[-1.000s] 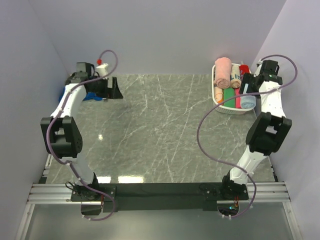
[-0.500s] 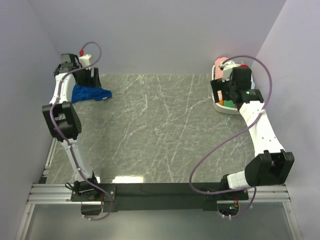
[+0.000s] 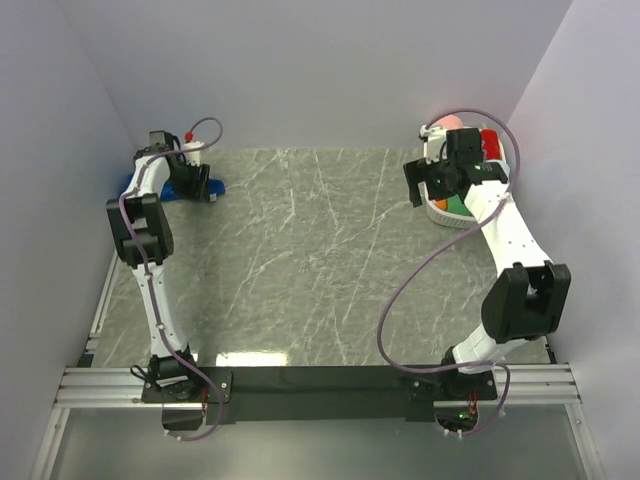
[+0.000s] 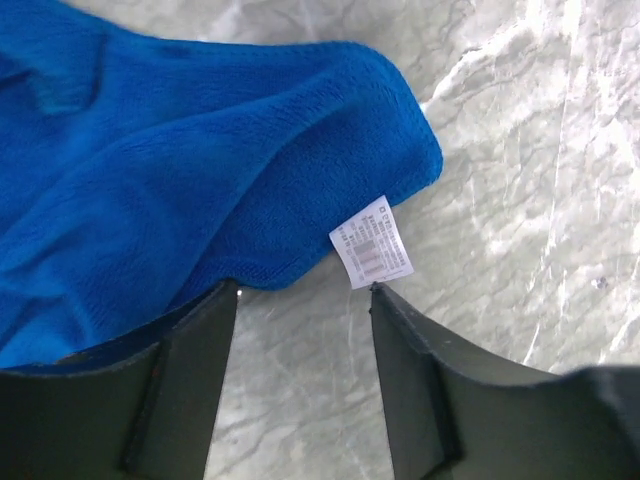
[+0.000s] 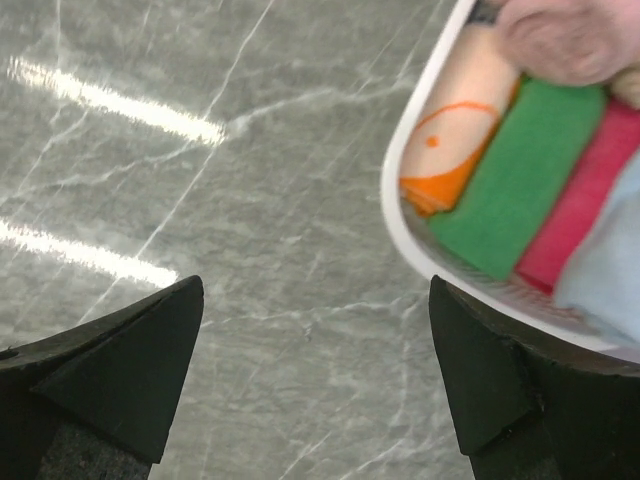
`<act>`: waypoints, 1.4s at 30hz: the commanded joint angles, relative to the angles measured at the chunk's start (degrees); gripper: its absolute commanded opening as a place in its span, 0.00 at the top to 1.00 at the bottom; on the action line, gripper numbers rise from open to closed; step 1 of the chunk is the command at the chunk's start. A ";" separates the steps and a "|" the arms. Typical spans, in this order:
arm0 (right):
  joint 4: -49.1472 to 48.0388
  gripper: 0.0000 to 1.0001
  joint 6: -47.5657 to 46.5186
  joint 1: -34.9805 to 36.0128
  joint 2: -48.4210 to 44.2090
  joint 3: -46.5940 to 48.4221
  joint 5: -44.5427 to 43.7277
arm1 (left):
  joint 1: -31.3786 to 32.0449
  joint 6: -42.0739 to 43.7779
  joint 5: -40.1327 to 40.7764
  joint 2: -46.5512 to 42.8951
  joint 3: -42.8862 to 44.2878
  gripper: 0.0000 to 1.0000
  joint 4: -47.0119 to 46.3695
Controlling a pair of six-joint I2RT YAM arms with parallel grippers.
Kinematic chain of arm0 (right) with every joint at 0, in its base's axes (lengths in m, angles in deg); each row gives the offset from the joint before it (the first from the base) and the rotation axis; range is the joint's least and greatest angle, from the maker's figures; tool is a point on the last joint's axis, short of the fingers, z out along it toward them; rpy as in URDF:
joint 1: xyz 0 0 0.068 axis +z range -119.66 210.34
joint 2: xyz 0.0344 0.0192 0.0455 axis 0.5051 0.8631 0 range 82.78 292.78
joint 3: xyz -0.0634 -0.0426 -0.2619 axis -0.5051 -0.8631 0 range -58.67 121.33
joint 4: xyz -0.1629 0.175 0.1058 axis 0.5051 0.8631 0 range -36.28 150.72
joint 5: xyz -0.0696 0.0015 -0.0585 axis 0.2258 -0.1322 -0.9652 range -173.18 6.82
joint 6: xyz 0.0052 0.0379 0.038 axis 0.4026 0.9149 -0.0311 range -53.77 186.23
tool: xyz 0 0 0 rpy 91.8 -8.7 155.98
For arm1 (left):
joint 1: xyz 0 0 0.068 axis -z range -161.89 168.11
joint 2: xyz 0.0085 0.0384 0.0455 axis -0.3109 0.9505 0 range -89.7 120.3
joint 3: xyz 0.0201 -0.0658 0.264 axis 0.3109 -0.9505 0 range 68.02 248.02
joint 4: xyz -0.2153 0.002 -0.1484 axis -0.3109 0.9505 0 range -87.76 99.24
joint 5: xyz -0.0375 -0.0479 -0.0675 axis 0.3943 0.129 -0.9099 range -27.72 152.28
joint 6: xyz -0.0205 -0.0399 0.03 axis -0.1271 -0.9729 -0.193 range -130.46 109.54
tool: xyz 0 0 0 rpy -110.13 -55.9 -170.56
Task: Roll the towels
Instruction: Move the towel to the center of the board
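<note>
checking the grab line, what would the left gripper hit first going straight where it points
Probably the dark blue towel: its hem and white tag lie just ahead, between the fingers of the left gripper. Depth is unclear, so it might touch the table just short of the hem.

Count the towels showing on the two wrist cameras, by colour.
royal blue towel: 1, on the table
pale blue towel: 1, in the basket
green towel: 1, in the basket
red towel: 1, in the basket
peach towel with orange print: 1, in the basket
pink towel: 1, in the basket
Total: 6
</note>
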 commanded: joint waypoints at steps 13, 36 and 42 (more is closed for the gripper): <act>2.48 0.02 5.46 0.50 -1.95 -1.22 7.22 | 18.64 7.42 -5.96 -9.07 -19.70 1.00 1.97; 3.01 0.05 7.04 -7.50 1.12 -5.45 12.07 | 5.93 -9.90 -4.83 -8.85 -2.52 0.32 -7.00; 3.71 0.05 6.87 -7.50 1.92 -4.83 11.54 | 3.10 -11.13 -3.77 -0.59 3.83 0.33 -6.56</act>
